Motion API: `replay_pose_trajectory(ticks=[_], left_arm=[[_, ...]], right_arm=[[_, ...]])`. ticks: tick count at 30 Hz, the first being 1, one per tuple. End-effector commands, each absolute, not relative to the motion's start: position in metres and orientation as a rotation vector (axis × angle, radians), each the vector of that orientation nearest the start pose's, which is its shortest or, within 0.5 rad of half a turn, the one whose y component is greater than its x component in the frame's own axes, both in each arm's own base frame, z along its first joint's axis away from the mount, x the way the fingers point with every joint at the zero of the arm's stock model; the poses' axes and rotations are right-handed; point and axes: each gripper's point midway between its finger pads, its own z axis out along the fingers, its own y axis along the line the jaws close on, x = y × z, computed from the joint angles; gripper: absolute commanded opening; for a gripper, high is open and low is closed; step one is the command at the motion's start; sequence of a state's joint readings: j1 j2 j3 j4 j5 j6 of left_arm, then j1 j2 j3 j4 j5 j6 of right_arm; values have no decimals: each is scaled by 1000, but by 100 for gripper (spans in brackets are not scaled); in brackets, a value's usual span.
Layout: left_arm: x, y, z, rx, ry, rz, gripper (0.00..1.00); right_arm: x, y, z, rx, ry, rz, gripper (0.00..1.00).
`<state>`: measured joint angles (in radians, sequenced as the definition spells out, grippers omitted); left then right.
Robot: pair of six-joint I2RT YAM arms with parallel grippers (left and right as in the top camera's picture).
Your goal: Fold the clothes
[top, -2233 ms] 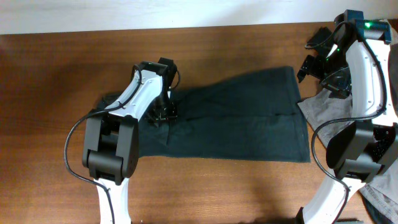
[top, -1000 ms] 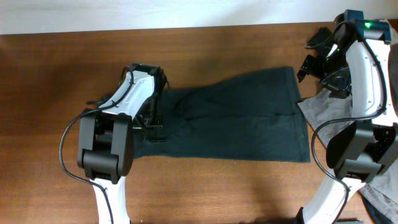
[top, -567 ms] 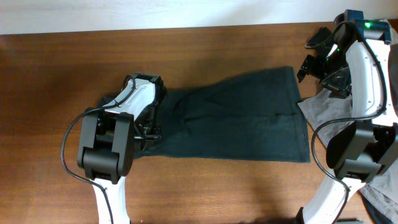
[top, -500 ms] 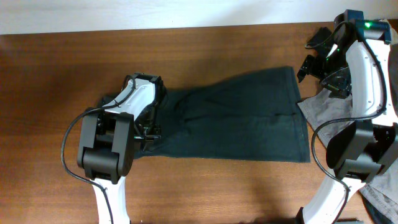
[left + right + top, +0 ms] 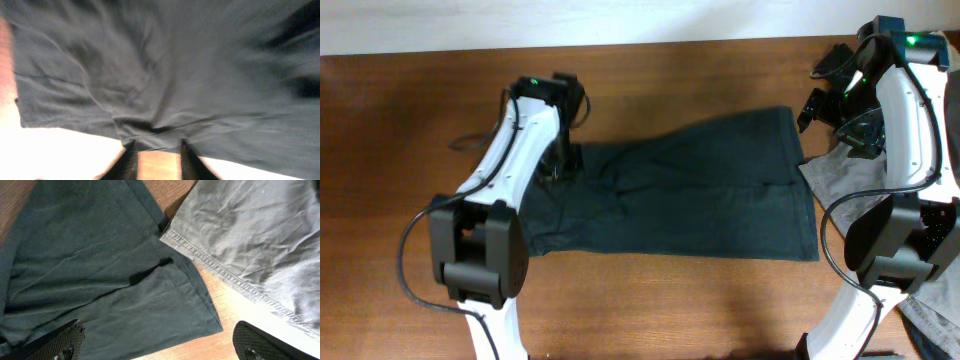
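The large, very dark blackish-green soft fabric garment [image 5: 690,190] lay flat on the brown wooden surface [image 5: 650,295], with the left pincer [image 5: 156,150] a little apart and empty at its left end and the right pincer [image 5: 157,332] wide apart, empty, above its right corner.

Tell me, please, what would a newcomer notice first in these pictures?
The dark garment stands out first, lying flat across the middle of the wooden table. The left gripper hangs open at its left edge, holding nothing. The right gripper hangs wide open over its right corner, where a grey garment lies beside it.
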<state>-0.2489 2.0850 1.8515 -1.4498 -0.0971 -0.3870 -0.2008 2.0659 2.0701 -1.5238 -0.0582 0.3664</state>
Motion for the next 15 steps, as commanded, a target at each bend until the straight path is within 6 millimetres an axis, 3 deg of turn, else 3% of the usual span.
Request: replay_pose_trajectory(ticks=[1,5,12,13,14,15], left_arm=[[389,-83,135,-234,3081,110,45],[417,-87,140,-243,2971,53,74],[450,-87,147,-262,2840,-4,81],[451,-88,147,-262,2836,-6,86],[451,-87,147,-262,2837,-5,99],[451,-87,147,-262,2837,-5,99]], right_arm=[[396,-62,160,863,2984,147,99],[406,-48,162,825,2965,227,99],[449,-11,164,776,2830,276,98],[458,-6,165,786,2796,290,96],[466,-1,165,784,2771,301,95],[473,4,165,768,2751,308,95]])
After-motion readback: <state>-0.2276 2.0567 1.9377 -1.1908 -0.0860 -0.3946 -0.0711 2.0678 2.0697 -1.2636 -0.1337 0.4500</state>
